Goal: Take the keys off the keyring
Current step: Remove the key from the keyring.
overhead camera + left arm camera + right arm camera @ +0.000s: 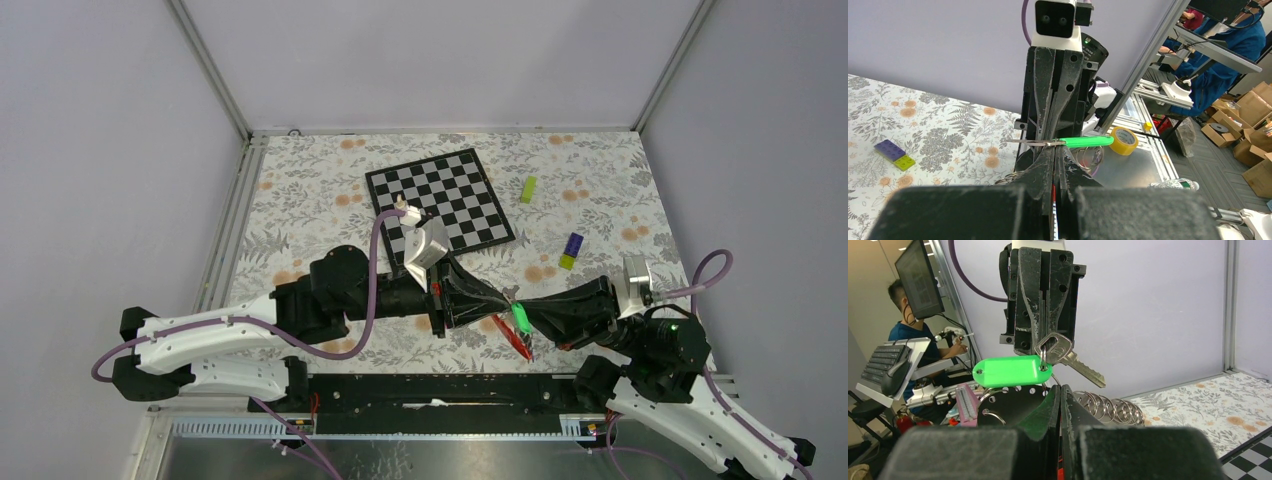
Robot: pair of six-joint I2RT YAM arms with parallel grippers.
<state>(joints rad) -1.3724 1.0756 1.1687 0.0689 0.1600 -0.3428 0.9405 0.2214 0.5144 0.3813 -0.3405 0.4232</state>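
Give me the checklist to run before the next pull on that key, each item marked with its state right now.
1. Left gripper shut on the head of the key: ok.
2. Right gripper shut: ok. What it pinches: cannot tell.
3. Key free of the keyring: not ok, the ring passes through its hole.
4. Green tag out of both grips: ok, it hangs loose from the same ring.
5. String of spare rings untangled: cannot tell, partly hidden behind the right fingers.
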